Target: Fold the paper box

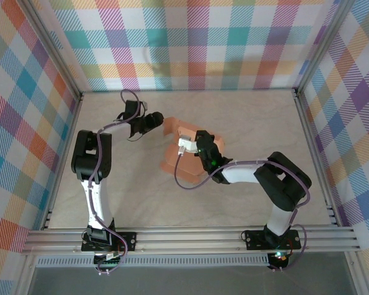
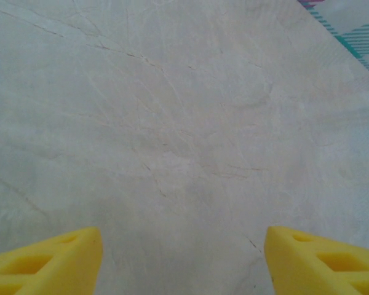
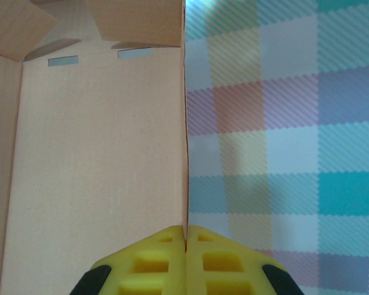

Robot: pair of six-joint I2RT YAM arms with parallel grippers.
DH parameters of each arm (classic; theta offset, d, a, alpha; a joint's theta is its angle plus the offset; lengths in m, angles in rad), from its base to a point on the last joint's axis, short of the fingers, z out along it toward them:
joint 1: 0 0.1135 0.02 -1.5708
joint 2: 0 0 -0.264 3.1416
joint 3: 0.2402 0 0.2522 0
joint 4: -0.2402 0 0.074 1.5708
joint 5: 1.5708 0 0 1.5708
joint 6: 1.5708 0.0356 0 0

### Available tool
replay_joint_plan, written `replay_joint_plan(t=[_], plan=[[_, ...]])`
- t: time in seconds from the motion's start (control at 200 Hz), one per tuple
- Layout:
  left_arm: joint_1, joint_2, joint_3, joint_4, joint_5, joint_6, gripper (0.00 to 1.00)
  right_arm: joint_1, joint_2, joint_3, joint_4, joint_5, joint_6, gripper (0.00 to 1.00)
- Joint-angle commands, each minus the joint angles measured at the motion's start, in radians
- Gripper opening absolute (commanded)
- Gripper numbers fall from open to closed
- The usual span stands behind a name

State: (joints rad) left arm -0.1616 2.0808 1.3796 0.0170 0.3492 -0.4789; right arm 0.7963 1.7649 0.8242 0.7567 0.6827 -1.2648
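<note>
One paper box (image 1: 172,162); left fingers (image 2: 52,265), right fingers (image 3: 152,265)

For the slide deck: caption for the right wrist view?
Right end effector pinches one wall edge of the salmon paper box.

overhead facing down, left wrist near table (image 2: 184,123), right near paper box (image 3: 98,153)

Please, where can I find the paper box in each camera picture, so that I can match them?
Top external: paper box near the picture's centre.
Left wrist: bare table ahead of the open left gripper.
Right wrist: left half, its edge pinched in the shut right gripper.
Shared landmark: the plaid wall, top right corner, right half.
</note>
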Motion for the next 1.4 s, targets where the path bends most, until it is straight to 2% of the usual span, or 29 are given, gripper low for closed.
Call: replay_joint_plan(t=[0.0,0.19,0.51,0.765,1.01,1.23,1.395], plan=[[0.018,0.054,0.062,-0.071,0.042,0.031,0.67,0.015,0.041,-0.01,0.179,0.02,-0.136,0.0],[0.018,0.106,0.111,-0.087,0.117,0.047,0.65,0.033,0.091,-0.002,0.212,0.06,-0.161,0.0],[-0.003,0.114,0.118,-0.092,0.222,0.098,0.61,0.045,0.11,0.001,0.166,0.058,-0.138,0.0],[-0.018,0.013,-0.04,0.022,0.251,0.079,0.54,0.043,0.105,0.019,0.094,0.061,-0.078,0.0],[-0.046,-0.061,-0.182,0.192,0.258,0.099,0.52,0.043,0.106,0.034,0.056,0.055,-0.04,0.0],[-0.051,-0.088,-0.259,0.322,0.27,0.068,0.5,0.041,0.096,0.052,-0.05,0.04,0.019,0.0],[-0.056,-0.086,-0.254,0.321,0.281,0.069,0.5,0.025,0.07,0.102,-0.25,-0.01,0.135,0.0]])
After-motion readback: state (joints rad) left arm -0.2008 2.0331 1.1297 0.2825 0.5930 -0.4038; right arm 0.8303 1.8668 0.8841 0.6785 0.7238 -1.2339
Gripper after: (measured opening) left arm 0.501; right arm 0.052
